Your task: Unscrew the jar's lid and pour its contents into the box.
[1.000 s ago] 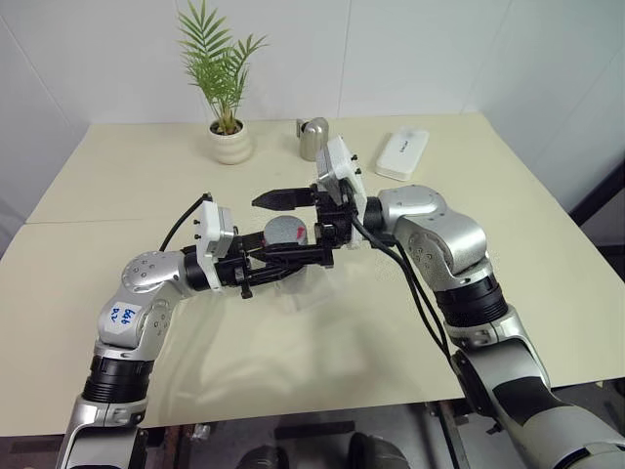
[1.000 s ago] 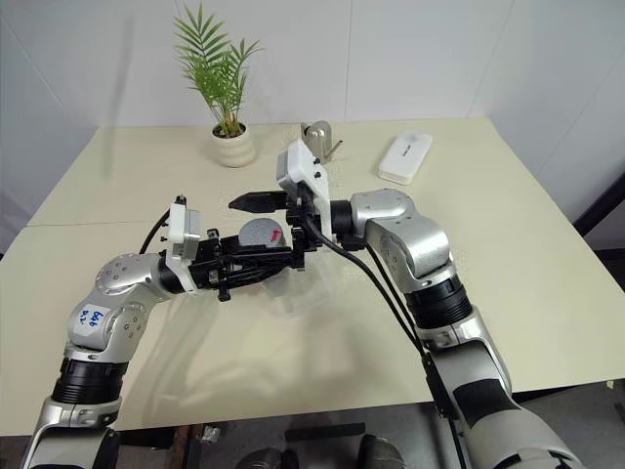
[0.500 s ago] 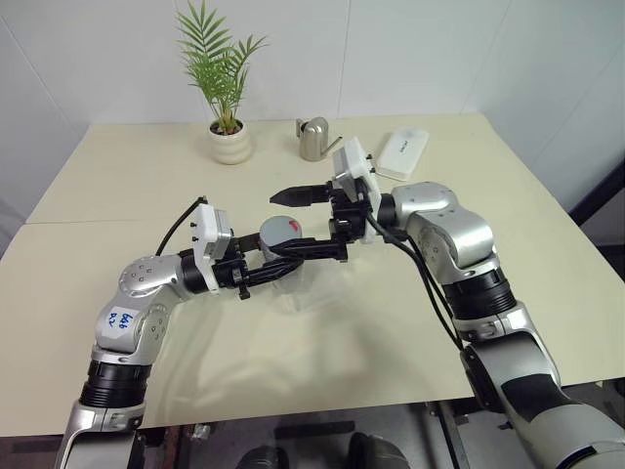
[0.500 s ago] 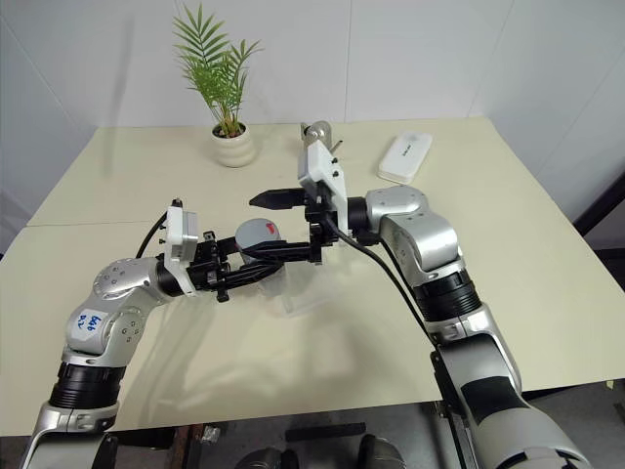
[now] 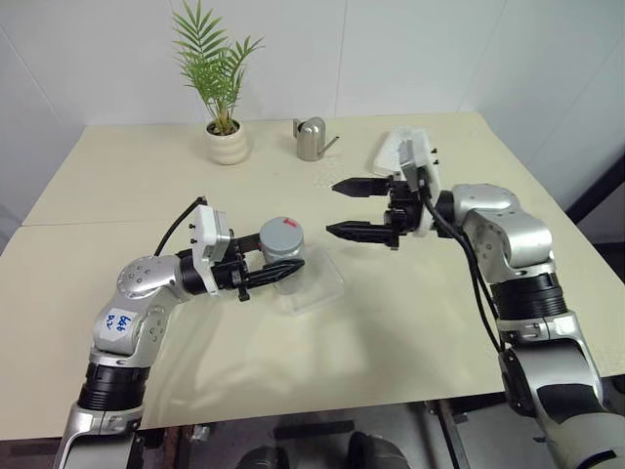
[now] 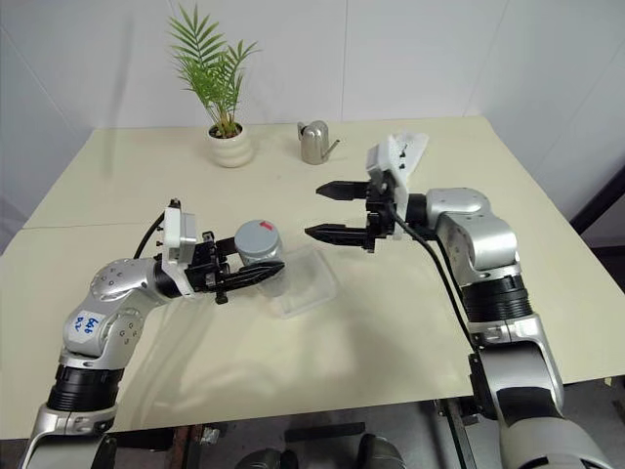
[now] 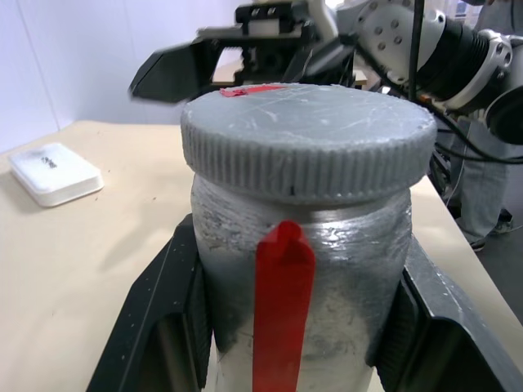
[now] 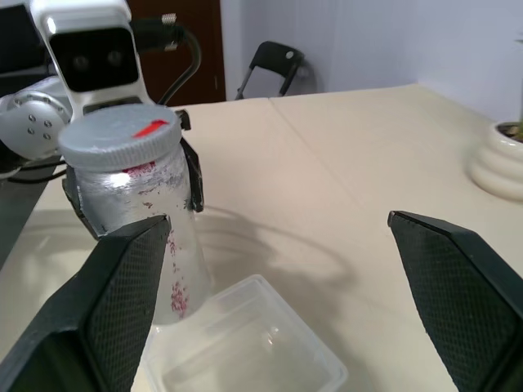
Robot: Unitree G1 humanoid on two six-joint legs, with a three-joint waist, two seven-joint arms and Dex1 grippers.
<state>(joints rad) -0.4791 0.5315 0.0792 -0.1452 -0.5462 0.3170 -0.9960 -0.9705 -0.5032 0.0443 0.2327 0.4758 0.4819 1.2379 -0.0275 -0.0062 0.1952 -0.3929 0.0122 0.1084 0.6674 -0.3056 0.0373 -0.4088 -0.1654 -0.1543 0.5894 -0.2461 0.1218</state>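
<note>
My left gripper (image 5: 289,266) is shut on the jar (image 5: 281,258), a small clear cylinder that it holds upright well above the table. The grey lid (image 5: 281,233) sits on top of the jar, with a red mark at its edge. In the left wrist view the two fingers press against the jar (image 7: 304,245) below the lid (image 7: 306,135). The contents cannot be made out. The transparent box (image 5: 317,284) lies on the table right beside the jar. My right gripper (image 5: 344,208) hangs open to the right of the jar, pointing at it, with nothing between its fingers (image 8: 122,286).
At the back of the table stand a white plant pot (image 5: 228,145) with a green palm and a silver watering can (image 5: 312,139). A white oblong case (image 5: 391,149) lies partly behind my right wrist. The table edge runs close in front.
My right gripper, which straddled the lid with open fingers, has pulled away to the right and stays open. The jar, lid on, has stayed in my left gripper.
</note>
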